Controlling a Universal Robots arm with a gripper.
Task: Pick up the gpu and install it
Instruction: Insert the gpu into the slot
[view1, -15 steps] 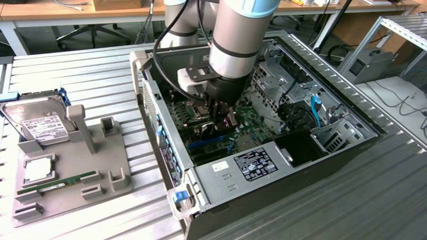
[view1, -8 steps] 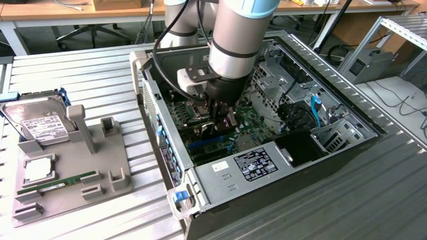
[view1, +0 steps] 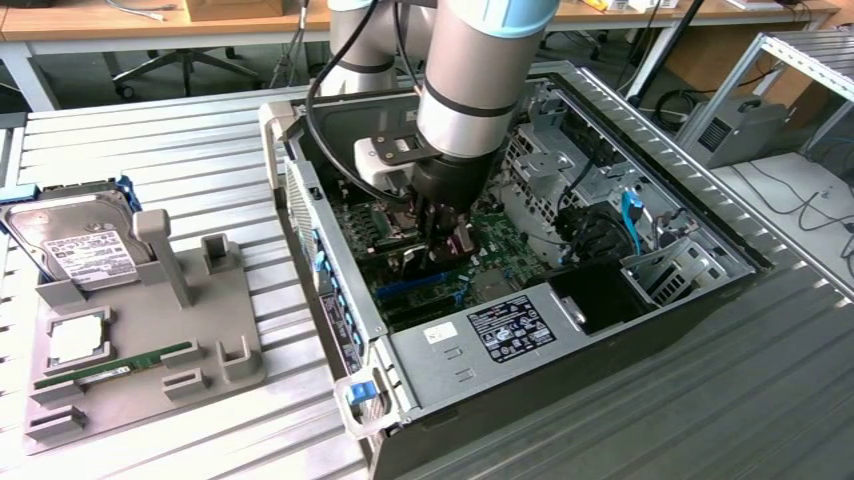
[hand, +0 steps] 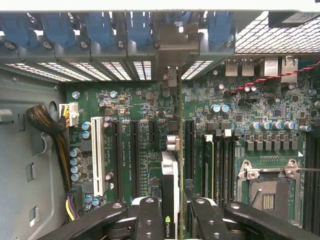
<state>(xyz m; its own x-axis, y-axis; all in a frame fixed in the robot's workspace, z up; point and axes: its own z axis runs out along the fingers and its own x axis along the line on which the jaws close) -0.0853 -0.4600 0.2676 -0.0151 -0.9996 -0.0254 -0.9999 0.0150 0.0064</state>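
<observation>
While the hand (view1: 447, 238) reaches down into the open computer case (view1: 414, 385) in the middle of the exterior view, its two fingers (hand: 149, 220) squeeze the gpu (hand: 169, 172), which stands on edge between them, just over the green board (hand: 125, 105).

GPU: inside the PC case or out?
Inside: the hand holds the gpu edge-on over the motherboard slots. Seated or not: cannot tell.

The gpu (hand: 170, 180) stands edge-on with its face hidden, its near end and the claw (hand: 174, 215) are cut off by the wrist view's edge, and the label on the hard drive (view1: 83, 245) is too small to read.
</observation>
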